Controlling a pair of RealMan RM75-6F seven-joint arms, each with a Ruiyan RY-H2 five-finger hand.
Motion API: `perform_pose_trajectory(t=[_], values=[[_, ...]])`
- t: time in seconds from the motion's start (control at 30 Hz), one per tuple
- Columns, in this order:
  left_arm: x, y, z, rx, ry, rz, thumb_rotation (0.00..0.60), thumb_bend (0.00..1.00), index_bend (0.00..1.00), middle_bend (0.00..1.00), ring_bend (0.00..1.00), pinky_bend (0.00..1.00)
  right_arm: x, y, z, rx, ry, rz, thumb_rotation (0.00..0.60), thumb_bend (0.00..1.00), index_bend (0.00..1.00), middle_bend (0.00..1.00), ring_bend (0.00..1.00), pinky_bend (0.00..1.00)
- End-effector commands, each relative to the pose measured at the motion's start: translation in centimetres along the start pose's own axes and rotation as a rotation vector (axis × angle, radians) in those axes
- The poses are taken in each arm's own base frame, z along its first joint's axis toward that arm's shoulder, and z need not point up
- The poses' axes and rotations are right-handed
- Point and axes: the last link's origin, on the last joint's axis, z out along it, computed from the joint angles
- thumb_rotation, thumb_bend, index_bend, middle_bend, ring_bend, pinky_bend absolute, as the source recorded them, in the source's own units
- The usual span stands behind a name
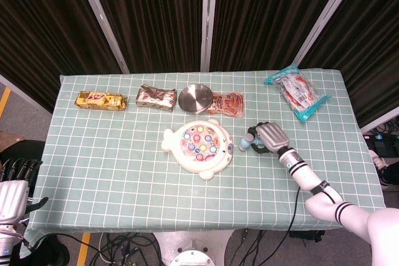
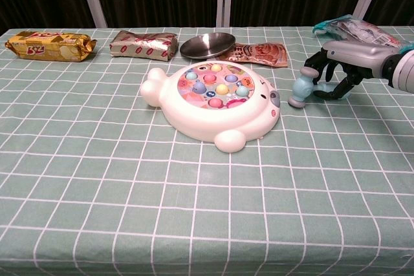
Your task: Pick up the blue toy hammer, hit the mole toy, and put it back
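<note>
The white, fish-shaped mole toy (image 1: pixel 198 143) (image 2: pixel 217 98) with coloured pegs sits mid-table. Just right of it is the blue toy hammer (image 1: pixel 245 143) (image 2: pixel 301 90), its head pointing toward the toy. My right hand (image 1: pixel 269 137) (image 2: pixel 336 72) grips the hammer's handle, fingers curled round it, and the handle is mostly hidden. The hammer head stands at or just above the cloth. My left hand (image 1: pixel 14 182) hangs off the table's near left corner, fingers apart and holding nothing.
Along the far edge lie a yellow snack pack (image 1: pixel 100 99), a brown-silver pack (image 1: pixel 156 96), a steel bowl (image 1: pixel 195 98) and a red pack (image 1: pixel 227 103). A blue-edged snack bag (image 1: pixel 296 93) lies at the far right.
</note>
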Motion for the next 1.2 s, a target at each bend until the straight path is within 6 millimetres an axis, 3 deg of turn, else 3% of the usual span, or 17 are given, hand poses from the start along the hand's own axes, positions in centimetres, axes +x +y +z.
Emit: perform_pose_trajectory(t=[0.03,0.5,0.77,1.0,1.2], values=[[0.0,0.0,0.0,-0.001,0.001,-0.001,0.6,0.03,0.19,0.16,0.07,0.01,0.0,0.1,-0.1,0.001,0.009,0.005,0.6,0.34,0.51,0.5,0.34,0.37],[-0.1,-0.1,-0.2,0.0,-0.002,-0.003,0.6,0.03,0.19,0.16,0.07,0.01,-1.2,0.9,-1.0,-0.001,0.052,0.095,0.6,0.38,0.53,0.53,0.37,0.42],[0.1,-0.2,-0.3,0.0,0.008,-0.003,0.6,0.03,0.18,0.16,0.07,0.01,-1.6,1.4,-1.6,0.014,0.105,0.147,0.6,0.45,0.6,0.58,0.43,0.49],[0.2,-0.3,-0.4,0.0,0.011,-0.003,0.6,0.03,0.18,0.16,0.07,0.01,0.6,1.0,-2.3,0.079,0.165,0.092,0.6,0.48,0.64,0.61,0.47,0.57],[0.3,-0.2,-0.4,-0.006,0.015,-0.003,0.6,0.03,0.18,0.16,0.07,0.01,4.1,-1.7,-2.9,0.16,0.186,-0.042,0.6,0.53,0.65,0.63,0.48,0.58]])
